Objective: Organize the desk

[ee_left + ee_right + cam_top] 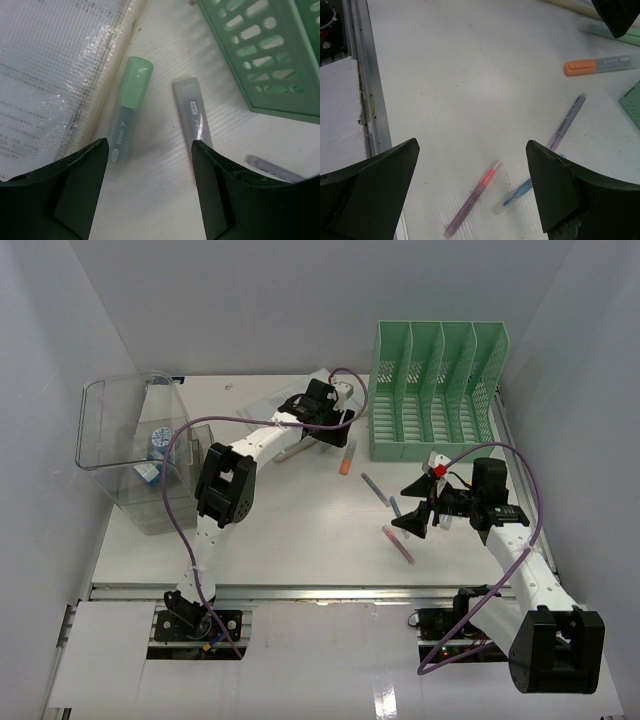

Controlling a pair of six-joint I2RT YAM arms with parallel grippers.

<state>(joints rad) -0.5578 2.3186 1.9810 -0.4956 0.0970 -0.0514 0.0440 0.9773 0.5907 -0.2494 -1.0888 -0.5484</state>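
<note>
On the white desk lie a green-capped highlighter and a grey highlighter with an orange cap. My left gripper hovers open just above them at the far middle; the green-capped one shows between its fingers. Nearer the front lie a pink pen, a blue pen and a purple pen. My right gripper hangs open above the pink pen, holding nothing, right of centre.
A mint-green slotted file rack stands at the back right. A clear plastic bin holding small blue-and-white items sits at the left. A clear document sleeve lies beside the green highlighter. A metal rail runs along the front edge.
</note>
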